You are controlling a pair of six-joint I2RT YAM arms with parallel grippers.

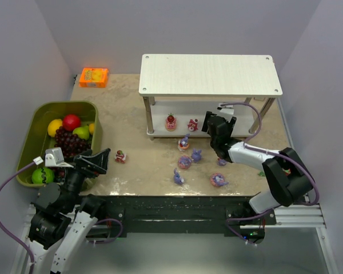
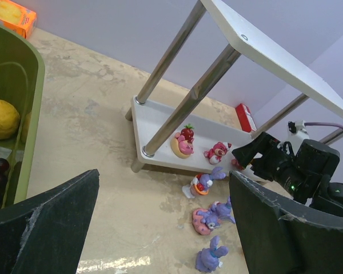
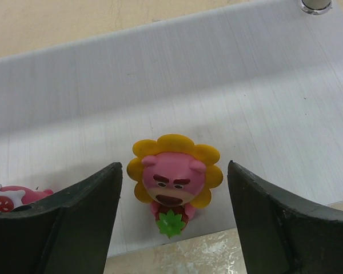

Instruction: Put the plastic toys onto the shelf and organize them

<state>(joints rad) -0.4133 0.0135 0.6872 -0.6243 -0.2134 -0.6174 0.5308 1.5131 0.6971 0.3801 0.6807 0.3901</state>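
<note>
The white shelf stands at the back; its lower board holds two small red-pink figures. My right gripper reaches in over the lower board. In the right wrist view it is open around a pink bear figure with yellow petals, which stands on the board, touching neither finger. Several purple bunnies lie on the table in front of the shelf, also in the left wrist view. A small red figure sits near my left gripper, which is open and empty.
An olive-green bin with fruit stands at the left, close to my left gripper. An orange box lies at the back left. Grey walls close in three sides. The shelf legs stand ahead in the left wrist view.
</note>
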